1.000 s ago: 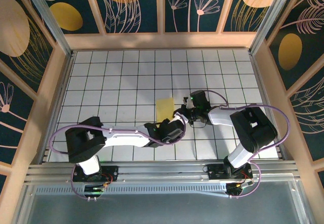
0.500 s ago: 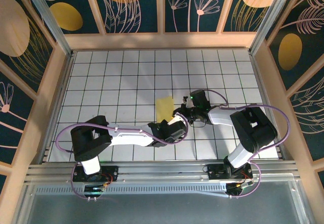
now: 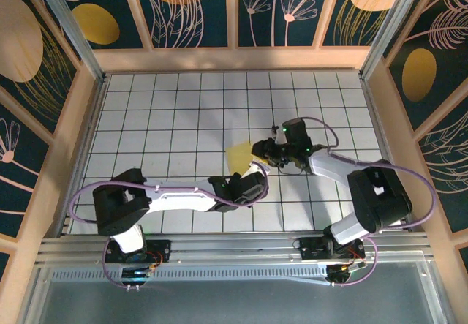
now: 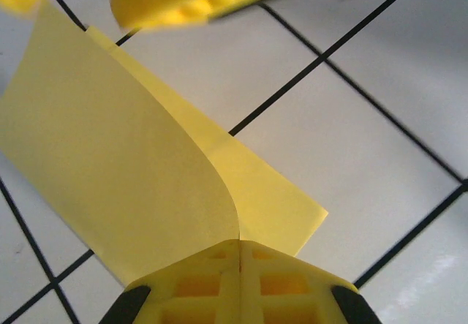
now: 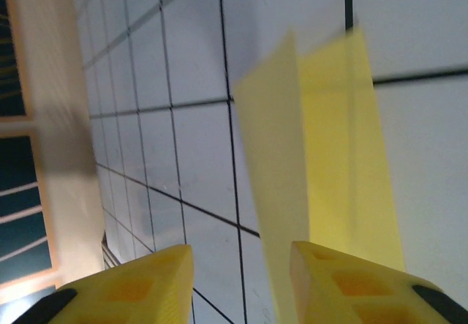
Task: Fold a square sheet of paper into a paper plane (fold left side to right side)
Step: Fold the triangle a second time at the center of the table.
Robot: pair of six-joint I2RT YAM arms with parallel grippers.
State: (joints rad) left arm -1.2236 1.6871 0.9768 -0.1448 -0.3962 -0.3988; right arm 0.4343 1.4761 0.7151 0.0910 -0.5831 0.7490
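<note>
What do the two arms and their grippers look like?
Both the left arm and right arm have white links with bulky black joint housings, each trailed by a looping purple cable. The left gripper and right gripper have blocky yellow fingers with moulded recesses.

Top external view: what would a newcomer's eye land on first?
The thin bright yellow sheet of paper stands out mid-way across the white grid-tiled table, partly folded over with one flap curling up. The left gripper is pinched shut on one edge of it, and the right gripper stands open beside the raised flap.
</note>
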